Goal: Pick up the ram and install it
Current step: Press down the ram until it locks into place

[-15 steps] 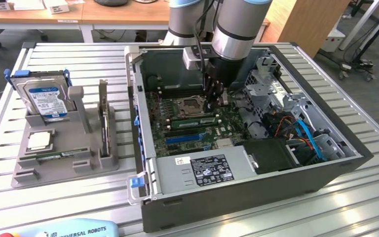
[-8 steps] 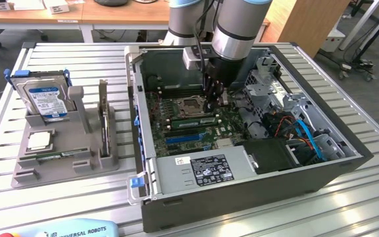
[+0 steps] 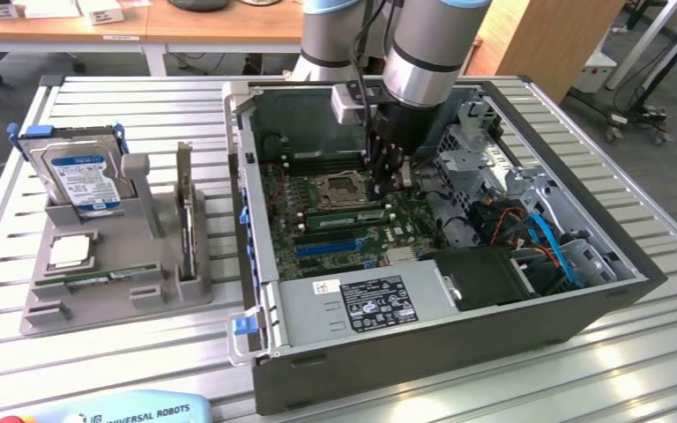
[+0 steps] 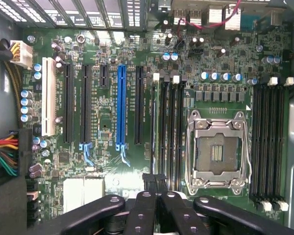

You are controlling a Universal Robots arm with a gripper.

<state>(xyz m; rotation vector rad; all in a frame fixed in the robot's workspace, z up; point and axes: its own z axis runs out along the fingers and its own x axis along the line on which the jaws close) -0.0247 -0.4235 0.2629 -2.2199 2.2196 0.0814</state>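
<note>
Ram (image 4: 154, 122) sits edge-on in a motherboard slot (image 4: 156, 77), long axis along it, one end just under the claw (image 4: 155, 180), which is closed, apparently on nothing.

case (image 3: 433, 352): matt gry metal | holder (image 3: 103, 304): matt gry plastic | end effector (image 4: 155, 180): glossy blk

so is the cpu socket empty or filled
Empty: the cpu socket shows bare contacts in its middle, with no chip seated in it.

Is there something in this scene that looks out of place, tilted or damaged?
Nothing looks spilled or broken. The processor socket on the motherboard stands empty, while a square silver chip lies on the grey holder outside the case.
</note>
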